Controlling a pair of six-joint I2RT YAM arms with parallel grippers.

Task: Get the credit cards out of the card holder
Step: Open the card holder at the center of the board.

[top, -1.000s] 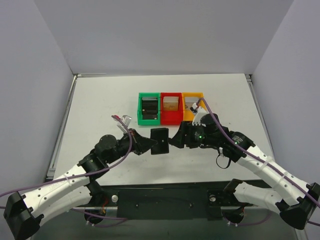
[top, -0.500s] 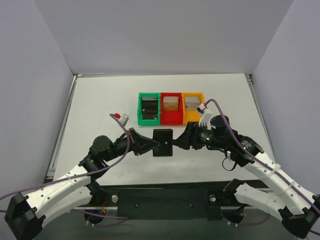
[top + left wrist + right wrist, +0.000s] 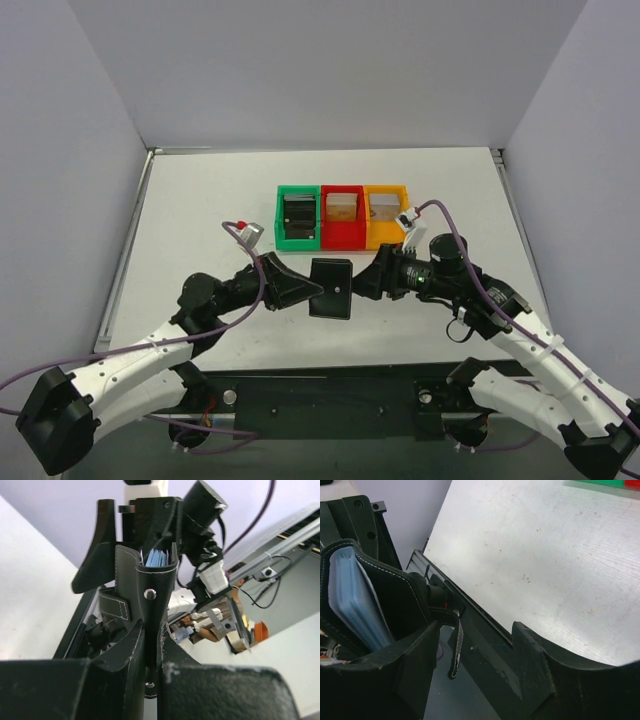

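Top external: left fingers (image 3: pixel 316 291) pinch the card holder (image 3: pixel 331 288) above the desk (image 3: pixel 200 220); right fingers (image 3: pixel 358 287) spread wide beside it, bins (image 3: pixel 343 240) beyond.

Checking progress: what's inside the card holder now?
Pale blue edges of credit cards show inside the card holder, which the left gripper pinches. Their number and the pocket depths are hidden by leather.

Left arm: I see it stretched forward and inward, wrist high over the tabletop.
Left pincer (image 3: pixel 314 291): clamped on the near edge of the card holder (image 3: pixel 333 289), pointing at the right pincer.
Right arm: elbow bent, wrist turned inward.
Right pincer (image 3: pixel 361 286): jaws apart, facing the left pincer.
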